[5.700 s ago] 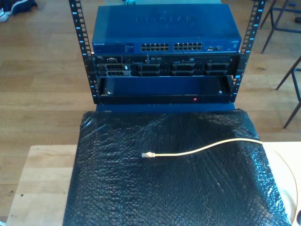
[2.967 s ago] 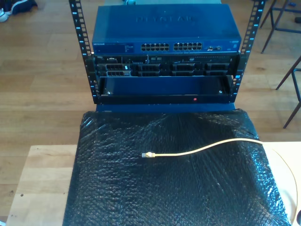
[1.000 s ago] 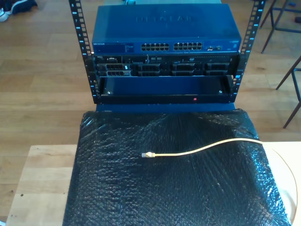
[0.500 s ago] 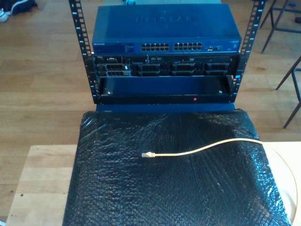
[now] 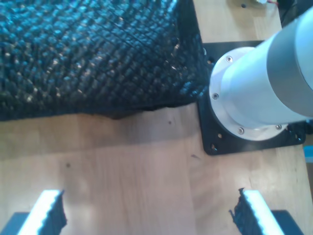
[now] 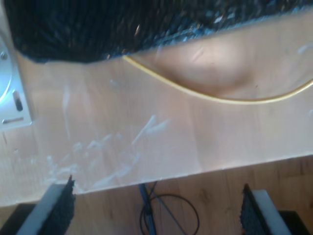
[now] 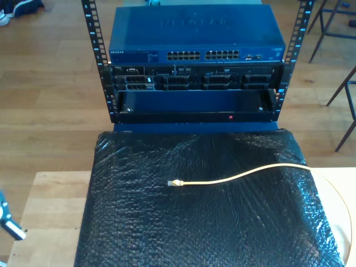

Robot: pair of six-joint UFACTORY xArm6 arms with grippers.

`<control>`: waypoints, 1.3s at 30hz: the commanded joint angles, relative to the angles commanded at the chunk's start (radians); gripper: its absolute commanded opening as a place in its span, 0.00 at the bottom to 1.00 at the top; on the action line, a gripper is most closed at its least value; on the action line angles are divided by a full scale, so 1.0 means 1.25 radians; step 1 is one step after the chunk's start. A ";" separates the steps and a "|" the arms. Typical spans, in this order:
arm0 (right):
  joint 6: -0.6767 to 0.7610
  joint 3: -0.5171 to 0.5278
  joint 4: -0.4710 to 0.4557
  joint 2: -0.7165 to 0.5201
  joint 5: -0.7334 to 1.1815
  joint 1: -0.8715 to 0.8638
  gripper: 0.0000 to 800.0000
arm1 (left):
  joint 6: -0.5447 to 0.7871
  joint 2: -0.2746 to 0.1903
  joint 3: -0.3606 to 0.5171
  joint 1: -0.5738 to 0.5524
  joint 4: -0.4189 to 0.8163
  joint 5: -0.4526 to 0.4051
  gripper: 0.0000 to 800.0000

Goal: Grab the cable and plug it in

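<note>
Both grippers wide open, empty, clear of the work.

Long pale-yellow network cable [image 7: 239,176] lying loose on black bubble-wrap mat [image 7: 167,233], clear plug [image 7: 175,183] facing blue network switch [image 7: 194,39]; my first gripper [image 5: 146,215] over bare wooden tabletop [image 5: 122,166], my second gripper [image 6: 156,210] just short of the cable's slack, well back from the plug.

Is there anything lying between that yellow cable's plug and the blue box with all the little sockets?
Nothing visible does. The pale-yellow network cable lies alone on the black bubble-wrap mat, and the stretch up to the blue network switch in the rack looks bare.
</note>
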 joint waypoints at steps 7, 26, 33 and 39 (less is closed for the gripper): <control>0.104 -0.053 0.005 0.043 -0.005 0.129 0.99 | -0.071 0.001 0.006 -0.034 -0.107 -0.005 1.00; 0.319 -0.167 0.033 0.172 -0.058 0.446 0.99 | -0.141 0.066 0.010 -0.109 -0.241 -0.054 1.00; 0.374 -0.190 0.033 0.221 -0.131 0.528 0.99 | -0.141 0.082 0.009 -0.110 -0.255 -0.102 1.00; 0.410 -0.226 0.031 0.282 -0.147 0.592 0.99 | -0.141 0.086 0.005 -0.124 -0.257 -0.125 1.00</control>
